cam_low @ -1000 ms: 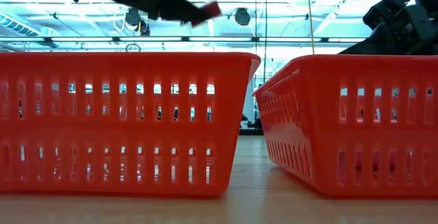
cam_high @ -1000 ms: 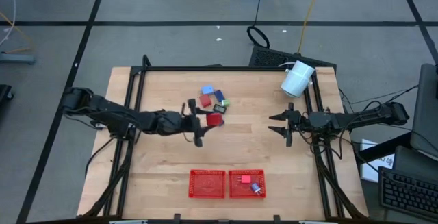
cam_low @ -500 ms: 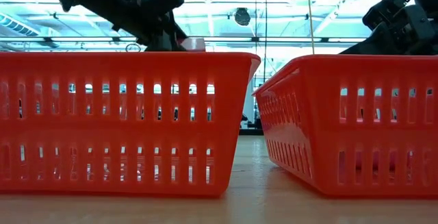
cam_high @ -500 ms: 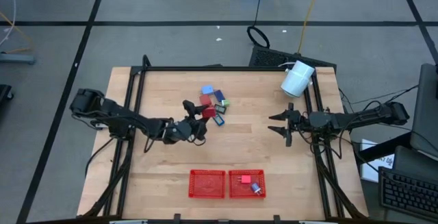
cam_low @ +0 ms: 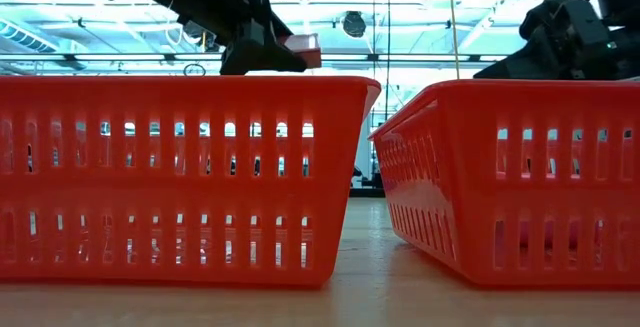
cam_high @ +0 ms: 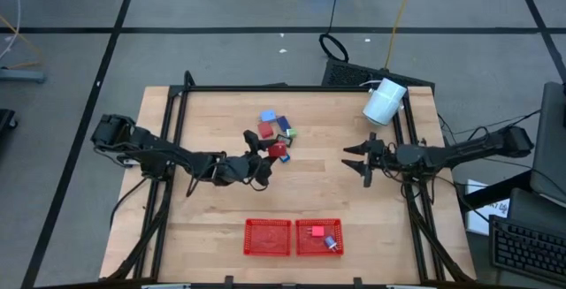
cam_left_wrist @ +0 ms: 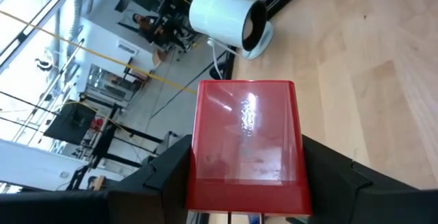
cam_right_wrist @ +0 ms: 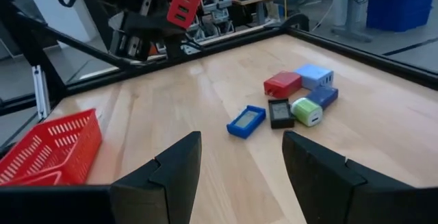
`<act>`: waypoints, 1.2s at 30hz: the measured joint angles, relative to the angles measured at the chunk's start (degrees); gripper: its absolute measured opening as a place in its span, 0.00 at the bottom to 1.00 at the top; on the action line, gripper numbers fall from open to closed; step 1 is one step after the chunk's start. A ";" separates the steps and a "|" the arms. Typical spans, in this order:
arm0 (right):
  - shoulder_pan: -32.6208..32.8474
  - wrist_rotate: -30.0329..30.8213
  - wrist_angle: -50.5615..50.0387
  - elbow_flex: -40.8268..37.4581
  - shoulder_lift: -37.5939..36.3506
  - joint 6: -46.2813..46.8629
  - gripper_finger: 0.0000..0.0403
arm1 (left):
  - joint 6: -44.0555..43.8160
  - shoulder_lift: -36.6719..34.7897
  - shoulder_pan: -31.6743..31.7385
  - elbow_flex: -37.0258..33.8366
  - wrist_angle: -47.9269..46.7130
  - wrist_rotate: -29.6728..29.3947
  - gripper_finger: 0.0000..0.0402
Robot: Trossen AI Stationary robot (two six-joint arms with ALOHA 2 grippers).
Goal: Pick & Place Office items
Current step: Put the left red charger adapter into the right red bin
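Observation:
My left gripper (cam_high: 271, 153) is above the middle of the table, shut on a red block (cam_left_wrist: 246, 142) just near of the pile; it shows too in the low view (cam_low: 262, 47). The other office items (cam_high: 275, 126) lie on the wood: a red block (cam_right_wrist: 282, 83), a light blue one (cam_right_wrist: 313, 75), a dark blue one (cam_right_wrist: 323, 97), a green-tipped one (cam_right_wrist: 306, 111), a black one (cam_right_wrist: 279, 112) and a blue one (cam_right_wrist: 246, 121). My right gripper (cam_high: 358, 158) hovers open to the right of them, touching nothing. My left gripper pinches the red block (cam_high: 278, 150) between its two fingers (cam_left_wrist: 164, 176), one on each long side (cam_left_wrist: 198, 148). The fingers come roughly level from the table's left. The block's free end (cam_low: 302, 50) sticks out past the fingertips, and the block is lifted clear of the table.
Two red mesh trays (cam_high: 268, 236) (cam_high: 318, 237) stand side by side at the near edge; the right one holds a red piece (cam_high: 316, 231) and a blue piece (cam_high: 330, 243). A large white cylinder (cam_high: 385, 101) lies at the far right corner. A black frame (cam_high: 177, 112) borders the table.
My left arm has folded and its wrist has turned, keeping hold of the red block. The block dropped lower, then rose a little, staying close to the pile. A blue piece on the table beneath it has come into sight. My right gripper has edged slightly toward the pile.

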 joint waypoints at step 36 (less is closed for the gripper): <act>-4.39 -12.41 32.56 15.06 43.24 8.40 0.76 | 10.32 18.34 0.00 16.11 1.61 3.35 0.53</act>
